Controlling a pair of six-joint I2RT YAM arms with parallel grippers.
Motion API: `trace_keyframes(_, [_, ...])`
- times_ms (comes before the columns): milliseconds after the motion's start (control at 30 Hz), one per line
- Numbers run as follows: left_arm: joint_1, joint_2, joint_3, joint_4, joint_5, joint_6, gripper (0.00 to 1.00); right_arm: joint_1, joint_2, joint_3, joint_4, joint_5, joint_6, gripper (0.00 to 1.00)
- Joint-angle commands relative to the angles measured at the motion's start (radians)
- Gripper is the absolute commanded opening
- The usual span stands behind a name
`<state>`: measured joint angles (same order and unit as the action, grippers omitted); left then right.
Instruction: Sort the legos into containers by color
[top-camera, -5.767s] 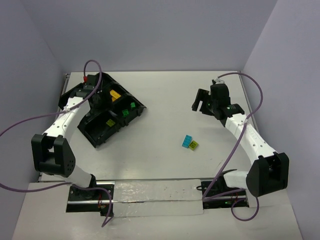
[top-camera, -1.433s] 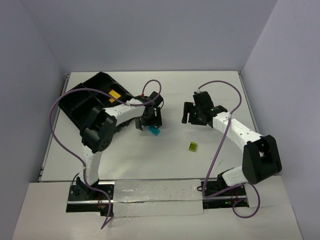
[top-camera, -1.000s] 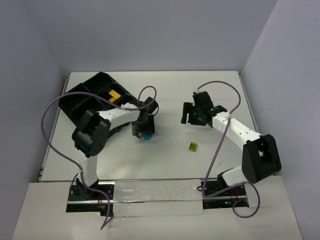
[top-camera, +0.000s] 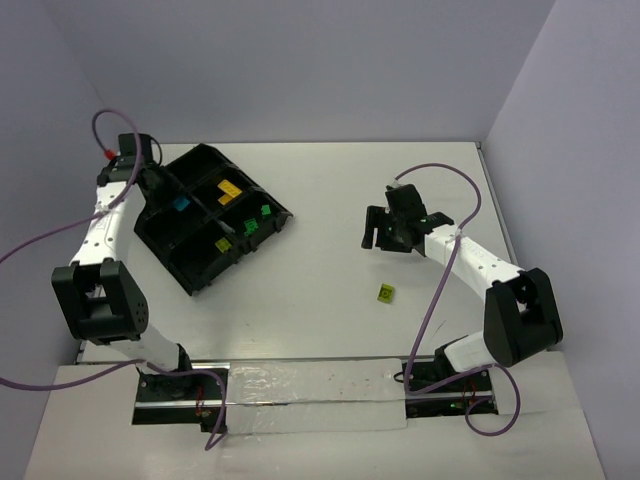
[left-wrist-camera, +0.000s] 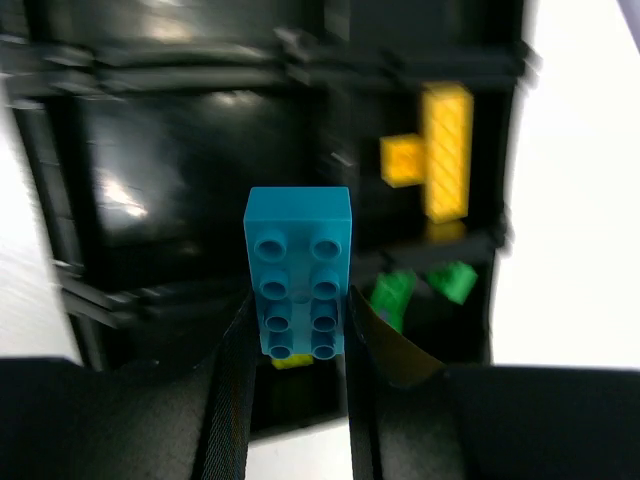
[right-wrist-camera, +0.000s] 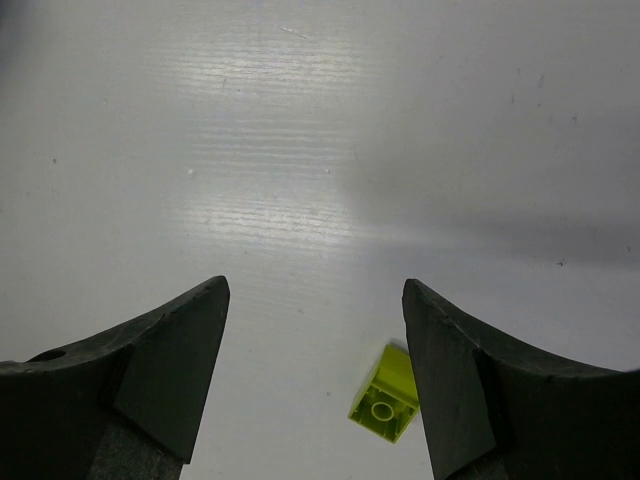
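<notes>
My left gripper (left-wrist-camera: 298, 310) is shut on a cyan lego (left-wrist-camera: 298, 270), which sticks out past the fingertips, studs toward the camera. From above, this gripper (top-camera: 160, 185) reaches in from the far left and holds the cyan lego (top-camera: 182, 203) over an upper compartment of the black container tray (top-camera: 205, 160). The tray holds yellow legos (top-camera: 228, 191), green legos (top-camera: 264, 211) and a lime one (top-camera: 222, 243). My right gripper (right-wrist-camera: 315, 290) is open above the table. A lime lego (right-wrist-camera: 385, 395) lies upside down below it, near the right finger. From above, that lego (top-camera: 386, 293) lies apart from the right gripper (top-camera: 385, 228).
In the left wrist view the tray (left-wrist-camera: 180, 180) fills the frame, with yellow legos (left-wrist-camera: 445, 150) and green legos (left-wrist-camera: 440, 282) in compartments to the right. Purple cables loop around both arms. Walls enclose the table on three sides.
The left arm swung from the table's middle back to the far-left side of the tray, carrying the cyan lego over a compartment. The right arm came lower, and the lime lego stayed put.
</notes>
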<state>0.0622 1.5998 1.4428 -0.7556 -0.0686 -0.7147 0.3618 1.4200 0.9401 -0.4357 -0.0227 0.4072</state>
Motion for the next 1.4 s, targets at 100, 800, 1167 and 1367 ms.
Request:
trace_keyframes(100, [0.117,0.070,-0.033,0.069,0.075,-0.050,0.00,-0.003,-0.001,0.026,0.002,0.006,-0.002,0.77])
trace_keyframes(800, [0.043,-0.050,-0.057,0.096,0.084,0.060,0.83,0.024,-0.275,-0.170,-0.094,0.283,0.160,0.75])
trace_keyframes(1167, [-0.171,-0.046,0.070,0.061,0.075,0.111,0.82,0.152,-0.269,-0.295,-0.120,0.197,0.313,0.81])
trace_keyframes(1367, [-0.206,-0.029,0.094,0.042,0.034,0.137,0.82,0.222,-0.157,-0.296,-0.034,0.141,0.341,0.76])
